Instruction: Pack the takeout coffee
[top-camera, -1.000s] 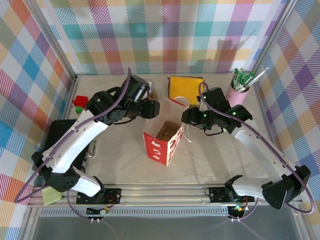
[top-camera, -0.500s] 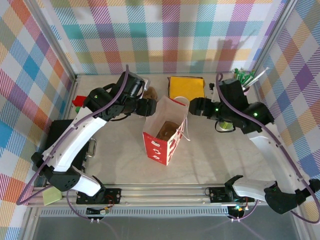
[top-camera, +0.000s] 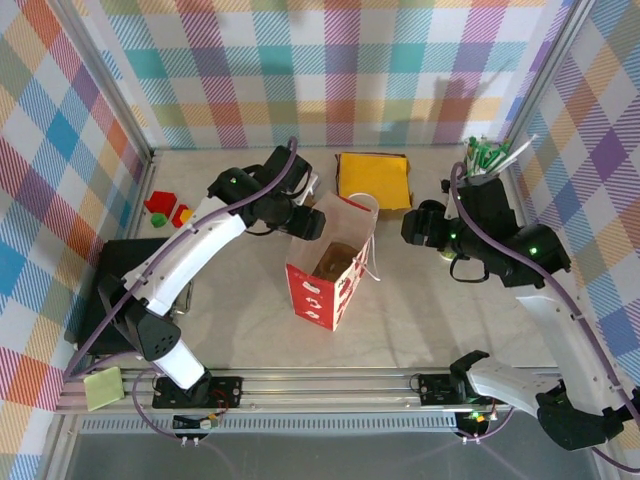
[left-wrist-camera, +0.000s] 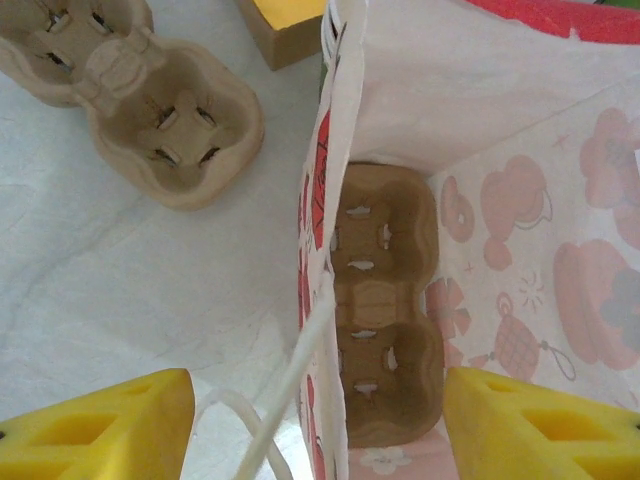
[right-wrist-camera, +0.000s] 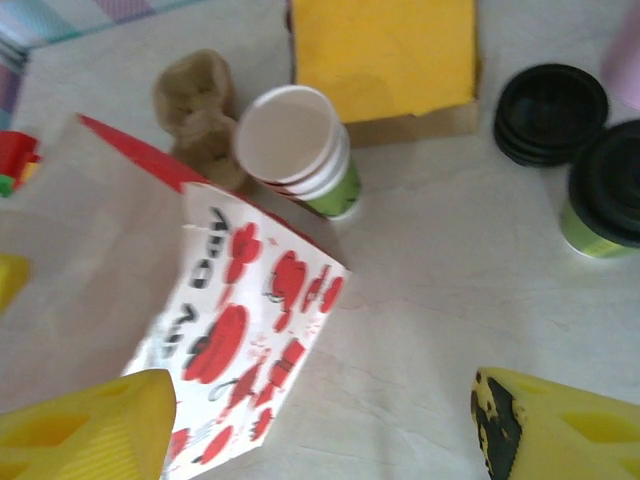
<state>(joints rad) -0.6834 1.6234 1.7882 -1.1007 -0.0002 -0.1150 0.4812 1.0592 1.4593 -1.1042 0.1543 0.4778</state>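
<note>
In the right wrist view, the takeout coffee (right-wrist-camera: 603, 195) is standing upright on the table (right-wrist-camera: 430, 300) at the right edge, partly cut by the frame. Its lower body is showing green and its top is looking round and black. I cannot say surely whether this is a lid or the dark inside. Just behind it, a low pile of black lids (right-wrist-camera: 550, 112) is lying. A nested stack of cups (right-wrist-camera: 300, 150), white inside and with a green band, is standing just beside the back rim of the red and white paper bag (right-wrist-camera: 250, 340). Behind them a brown cup carrier (right-wrist-camera: 198, 110) and a yellow box (right-wrist-camera: 385, 60) are resting. The right gripper (right-wrist-camera: 320, 425) is spreading wide over bare table, holding nothing. The coffee is lying beyond its right finger.

In the left wrist view, the left gripper (left-wrist-camera: 320, 430) is also spreading wide and gripping nothing. The upright bag wall and a white string handle (left-wrist-camera: 290, 390) are passing between its yellow fingers (left-wrist-camera: 100, 435). A second carrier (left-wrist-camera: 385, 300) is lying flat on the bag's bottom with its cup holes facing up.

In the top view, the open bag is standing mid-table between the arms. The left gripper is hanging at its back left rim and the right gripper to the right of the bag. Red and green blocks (top-camera: 165, 208) are lying far left.
</note>
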